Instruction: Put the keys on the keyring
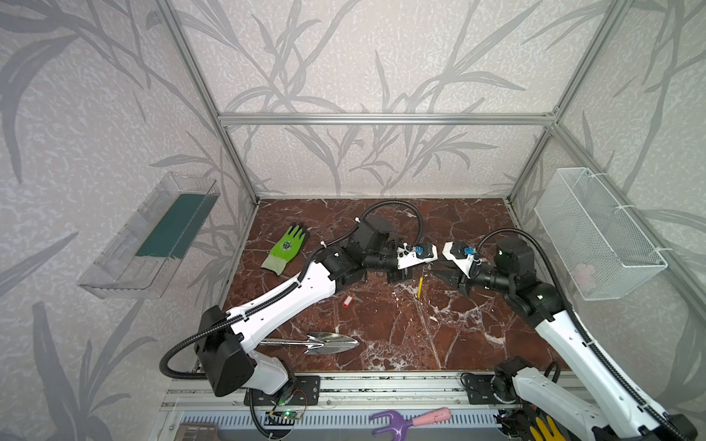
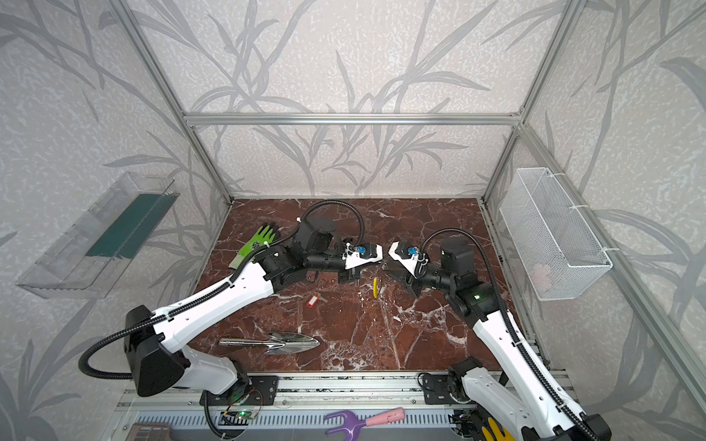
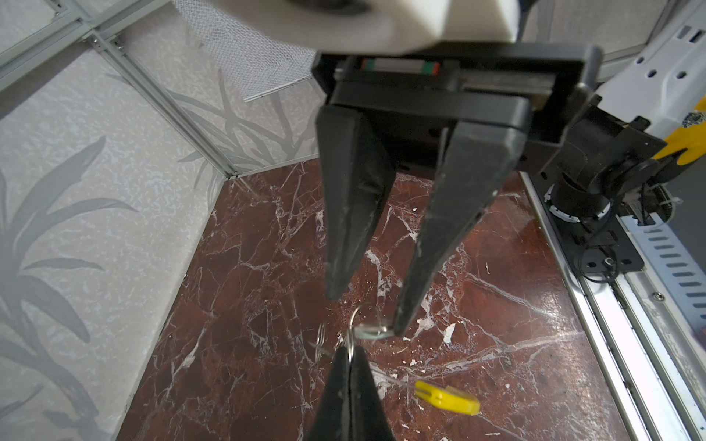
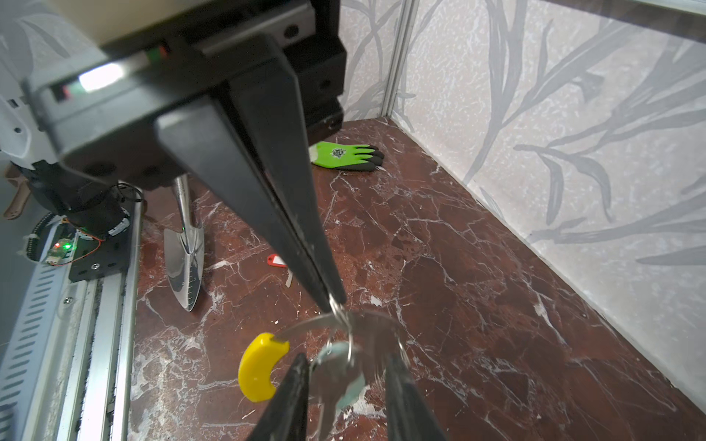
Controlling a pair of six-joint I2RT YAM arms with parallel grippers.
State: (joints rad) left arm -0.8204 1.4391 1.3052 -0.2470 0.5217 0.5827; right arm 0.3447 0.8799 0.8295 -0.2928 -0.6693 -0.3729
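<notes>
The keyring [image 4: 305, 326], a thin grey hoop with one curved yellow segment [image 4: 259, 366], sits between the two facing grippers. The left gripper [image 4: 336, 299] has its fingers pressed together, pinching the hoop at its top, where the small ring of the mint-tagged key [image 4: 332, 378] hangs. That key dangles between the spread fingers of the right gripper [image 3: 365, 311], just beside one fingertip. The red-tagged key [image 4: 277, 260] lies flat on the marble tabletop [image 4: 458, 267] toward the front rail from the left gripper, well apart from the hoop. A steel trowel [image 4: 185, 248] lies nearer the front rail [image 1: 382, 382], and a green glove [image 4: 344, 155] beyond the left wrist. Bare marble runs from both grippers' tips to the back wall [image 1: 382, 172].
</notes>
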